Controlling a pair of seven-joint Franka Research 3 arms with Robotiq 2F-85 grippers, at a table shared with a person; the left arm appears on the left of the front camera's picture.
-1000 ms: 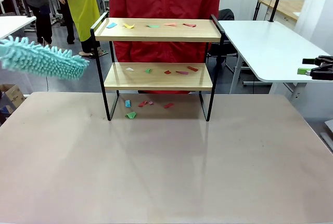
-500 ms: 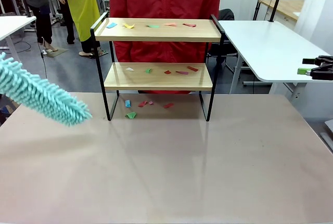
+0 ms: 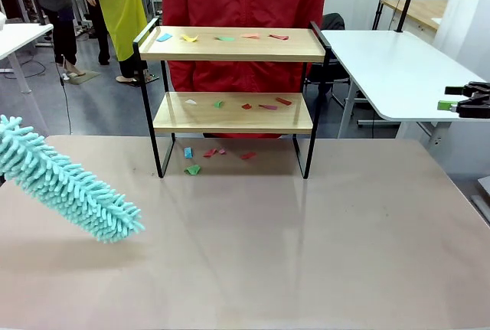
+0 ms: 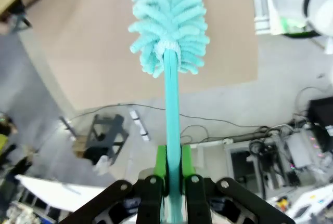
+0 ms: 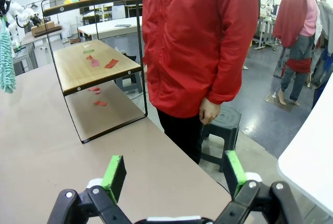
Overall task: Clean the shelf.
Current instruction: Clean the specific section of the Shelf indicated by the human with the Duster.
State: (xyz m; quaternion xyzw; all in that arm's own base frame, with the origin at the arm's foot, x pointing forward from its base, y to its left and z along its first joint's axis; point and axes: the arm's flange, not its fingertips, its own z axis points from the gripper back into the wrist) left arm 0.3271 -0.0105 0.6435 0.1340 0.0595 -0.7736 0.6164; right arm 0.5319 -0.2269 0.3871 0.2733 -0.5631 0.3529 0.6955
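We see the shelf [image 3: 230, 48] standing at the far edge of the worktop [image 3: 306, 253], about midway along it, its four black legs on the surface and a person [image 3: 241, 1] in a red jacket close behind it. Coloured paper scraps [image 3: 222, 37] lie along the top board, more lie on the lower board, and a few sit on the worktop between the legs. Our left tool [image 4: 173, 159] has its green pads pressed together on the handle of a teal duster [image 3: 69, 184]. The fluffy head slants down over the left part of the worktop, near the left edge and well apart from the shelf's left legs; we cannot tell if its tip touches. The whole near half of the worktop is bare, as is the stretch right of the shelf. Our right tool [image 5: 174, 174] is spread wide with nothing between its pads, out past the right edge beside a white side table [image 3: 398, 70].
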